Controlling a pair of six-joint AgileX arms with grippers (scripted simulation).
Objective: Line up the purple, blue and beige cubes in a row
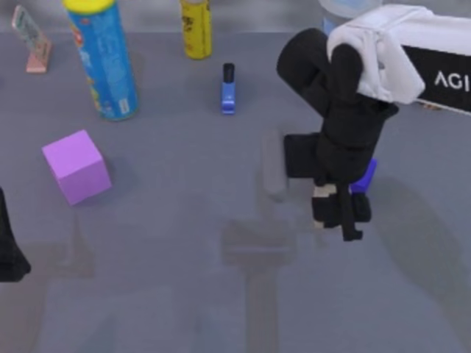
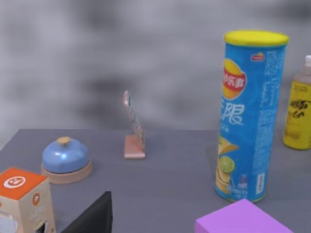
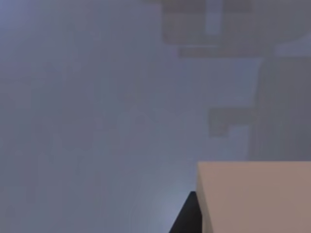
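Note:
The large light purple cube [image 1: 76, 165] rests on the table's left side, and its top shows in the left wrist view [image 2: 243, 218]. My right gripper [image 1: 333, 209] hangs right of centre, shut on the small beige cube [image 1: 321, 193]. In the right wrist view that cube [image 3: 257, 194] sits flush against one black finger [image 3: 187, 216]. The deep blue cube [image 1: 366, 176] peeks out from under the right arm, just beside the gripper. My left gripper [image 1: 9, 254] is parked at the left edge, open, with one finger [image 2: 92, 218] in its wrist view.
Along the back stand a tall blue chips can [image 1: 103, 59], a yellow bottle [image 1: 196, 28], a small blue bottle with a black cap [image 1: 229, 88] and a pink phone stand [image 1: 32, 40]. A blue bell [image 2: 65, 158] and an orange box [image 2: 22, 199] lie left.

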